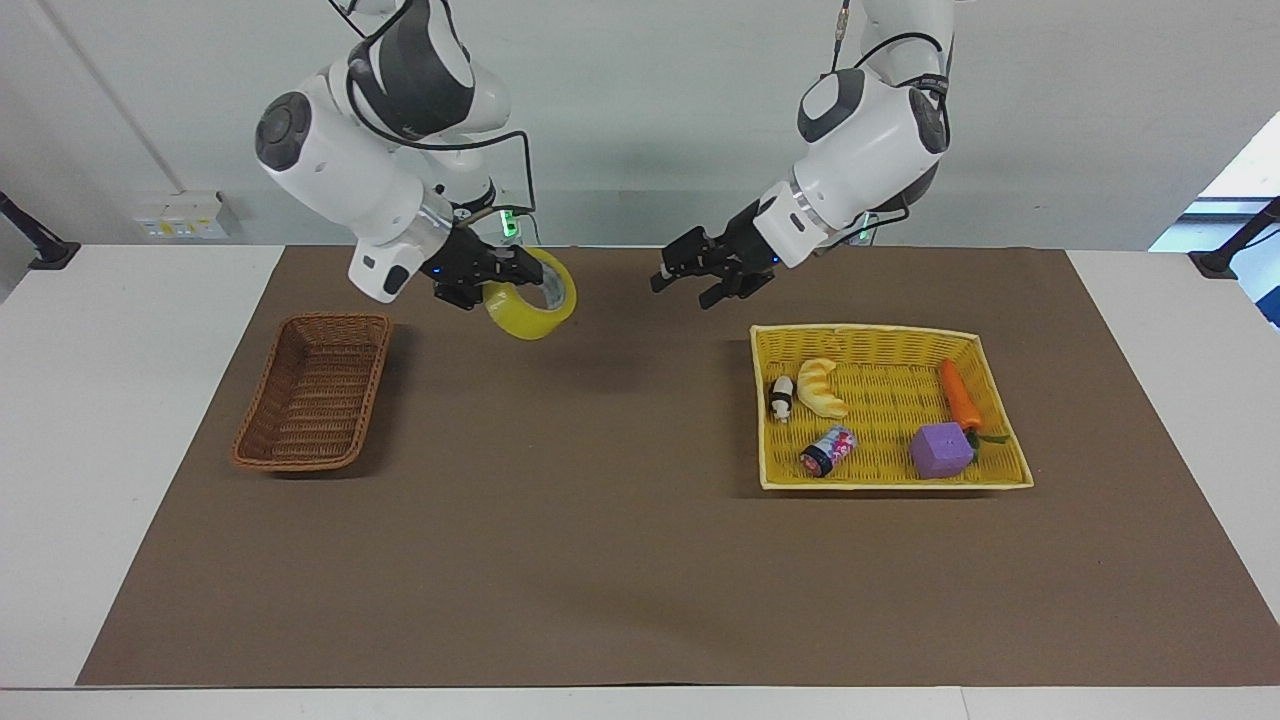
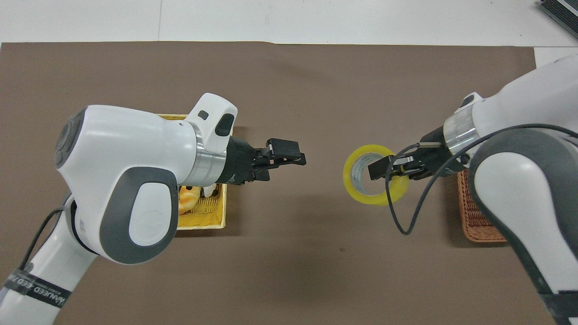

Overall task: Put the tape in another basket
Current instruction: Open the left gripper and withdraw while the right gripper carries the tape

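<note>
**Tape up in the air**

We see the right gripper (image 1: 512, 279) squeezing the tape (image 1: 533, 303) by its rim, up over the brown mat (image 1: 600, 560), near the basket (image 1: 315, 400) but not over it. The left gripper (image 1: 690, 272) hangs with its fingers apart and nothing in them, over the mat too.

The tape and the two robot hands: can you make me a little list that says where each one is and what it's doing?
tape: in the air, held by the right gripper, over the brown mat
right gripper: shut on the tape's rim, beside the brown wicker basket
left gripper: open, holding nothing, over the mat near the yellow basket
brown wicker basket: nothing in it
</note>
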